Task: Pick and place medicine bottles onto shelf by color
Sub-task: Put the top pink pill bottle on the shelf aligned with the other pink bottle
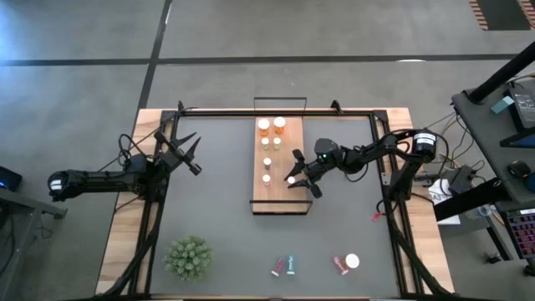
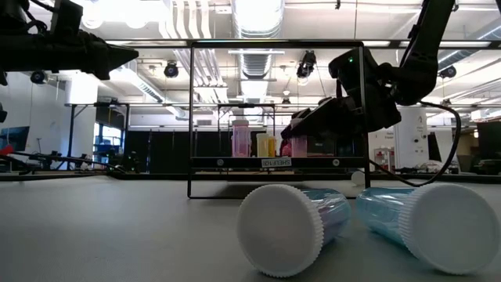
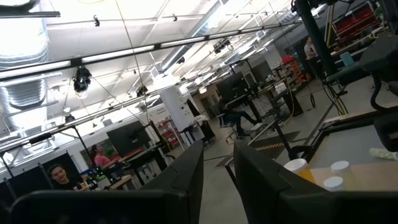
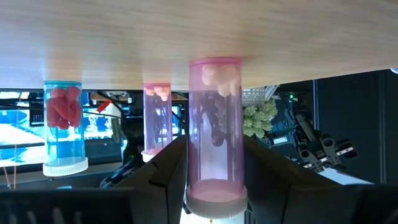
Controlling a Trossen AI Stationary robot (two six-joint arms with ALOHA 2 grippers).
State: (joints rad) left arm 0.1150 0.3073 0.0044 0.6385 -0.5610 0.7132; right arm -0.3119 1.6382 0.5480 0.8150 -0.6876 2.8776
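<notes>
Between the right gripper's (image 4: 214,186) fingers, a pink bottle (image 4: 214,130) on the shelf (image 1: 281,180).

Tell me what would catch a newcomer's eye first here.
The right end effector is over the shelf at the table's middle, shut on a pink bottle. Two teal bottles lie on their sides at the near edge, huge in the low view.

arms: I see two matte black jointed arms, loose black cables
right arm (image 1: 368,155): green LED at wrist
fingers: dark, angular
</notes>
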